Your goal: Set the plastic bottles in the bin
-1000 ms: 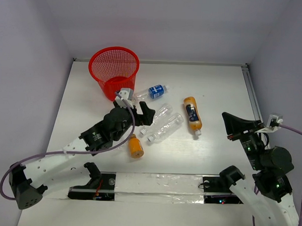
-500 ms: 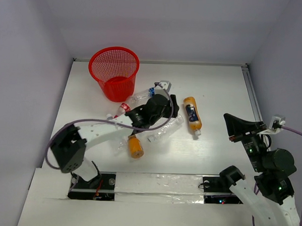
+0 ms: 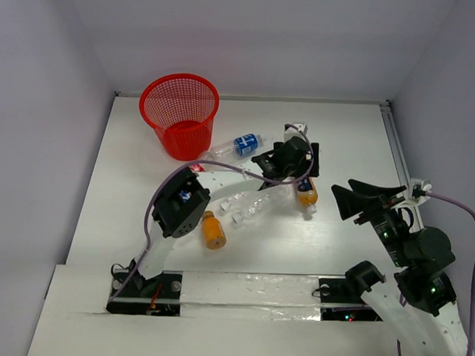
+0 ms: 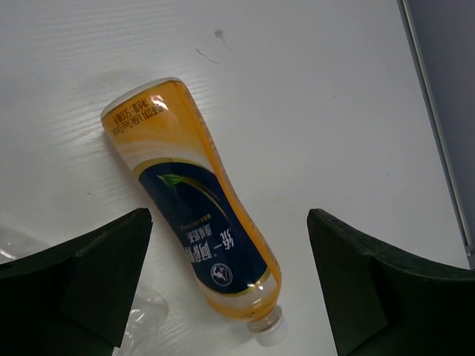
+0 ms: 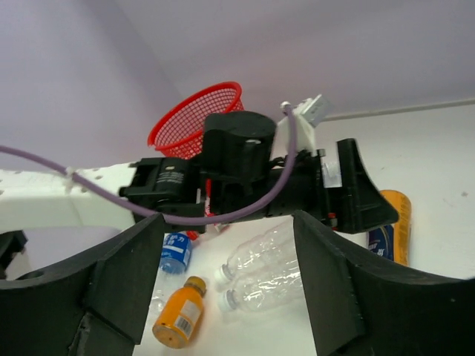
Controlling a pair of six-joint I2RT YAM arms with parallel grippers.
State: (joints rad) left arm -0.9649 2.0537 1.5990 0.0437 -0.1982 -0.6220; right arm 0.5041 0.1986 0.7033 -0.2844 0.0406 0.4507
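Observation:
My left gripper [image 3: 297, 159] hangs open over the long orange bottle [image 3: 305, 195], right of the table's middle. In the left wrist view its jaws [image 4: 230, 285] stand on either side of that bottle [image 4: 194, 222] near its white-capped neck, not touching it. Two clear bottles [image 3: 252, 202] lie side by side under the left arm. A stubby orange bottle [image 3: 213, 230] lies nearer the front. A blue-labelled bottle [image 3: 240, 144] and a red-labelled one [image 3: 195, 169] lie near the red mesh bin [image 3: 180, 113] at the back left. My right gripper [image 3: 350, 199] is open and empty at the right.
The left arm [image 5: 245, 178] stretches across the middle of the table and fills the right wrist view, with the bin [image 5: 200, 119] behind it. A raised rail [image 3: 395, 144] runs along the table's right edge. White walls close in the back and sides.
The left arm has swung right from beside the bin to above the long orange bottle. The right gripper has gone from shut to open.

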